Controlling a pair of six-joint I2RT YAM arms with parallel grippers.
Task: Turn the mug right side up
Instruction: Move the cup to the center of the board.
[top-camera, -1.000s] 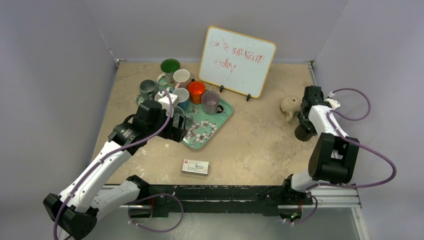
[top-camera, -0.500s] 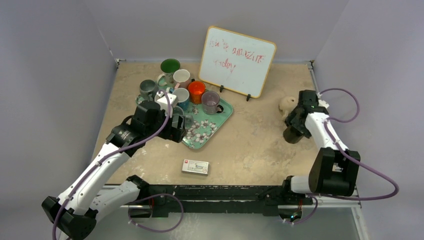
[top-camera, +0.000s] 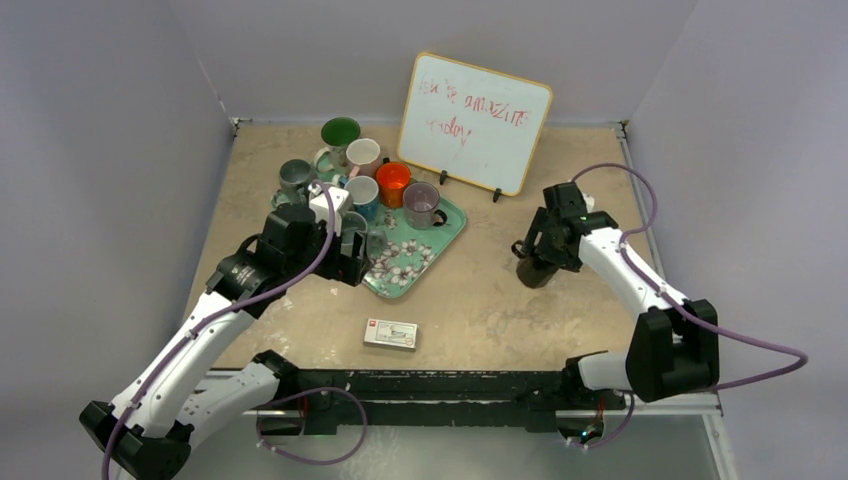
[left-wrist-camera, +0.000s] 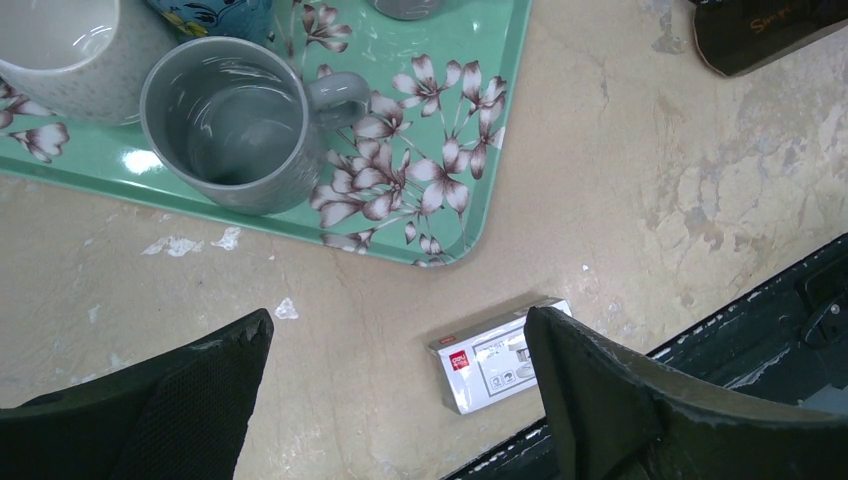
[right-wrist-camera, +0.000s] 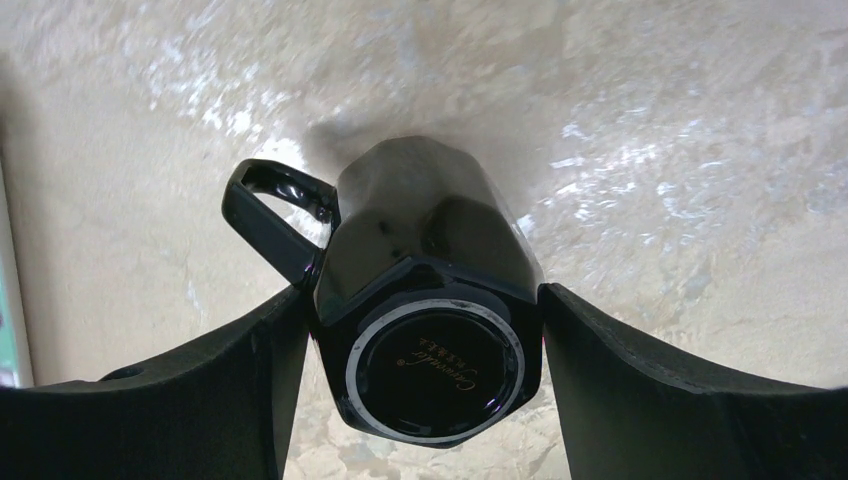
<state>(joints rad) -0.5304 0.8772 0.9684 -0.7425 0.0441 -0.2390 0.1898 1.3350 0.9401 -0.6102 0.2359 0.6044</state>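
Observation:
The black faceted mug (right-wrist-camera: 430, 290) is held upside down, with its ringed base toward the right wrist camera and its handle (right-wrist-camera: 275, 215) out to the left. My right gripper (right-wrist-camera: 425, 330) is shut on it, one finger pressed on each side. In the top view the mug (top-camera: 533, 270) hangs under the right gripper (top-camera: 540, 255) over the table's middle right. I cannot tell whether its rim touches the table. My left gripper (top-camera: 355, 258) is open and empty over bare table at the tray's near edge; it also shows in the left wrist view (left-wrist-camera: 398, 330).
A green flowered tray (top-camera: 405, 275) at the left holds several upright mugs, among them a grey one (left-wrist-camera: 235, 125). A small white box (top-camera: 391, 334) lies near the front edge. A whiteboard (top-camera: 475, 122) stands at the back.
My right gripper has carried the black mug leftward from near the right wall to the table's middle right. The left arm has barely moved.

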